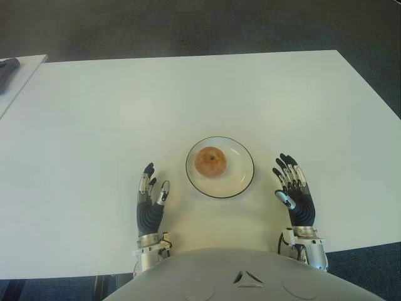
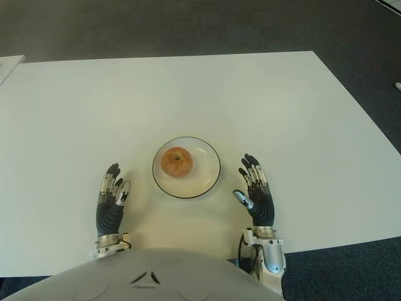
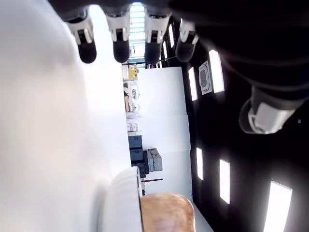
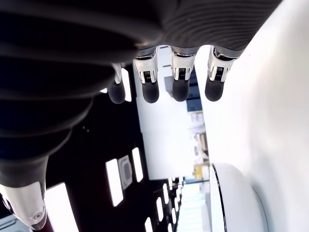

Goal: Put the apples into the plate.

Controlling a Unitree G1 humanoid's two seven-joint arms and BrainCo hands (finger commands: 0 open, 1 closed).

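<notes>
We see one apple [image 1: 210,161] already lying in the plate [image 1: 241,182] on the white surface [image 1: 188,94], each robot hand, left [image 1: 150,199] and right [image 1: 292,190], spread and empty beside it, so the task appears complete.

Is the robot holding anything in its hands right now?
No, nothing is held. The left hand and right hand are both open, either side of the white round plate, where the reddish-orange apple sits alone.
</notes>
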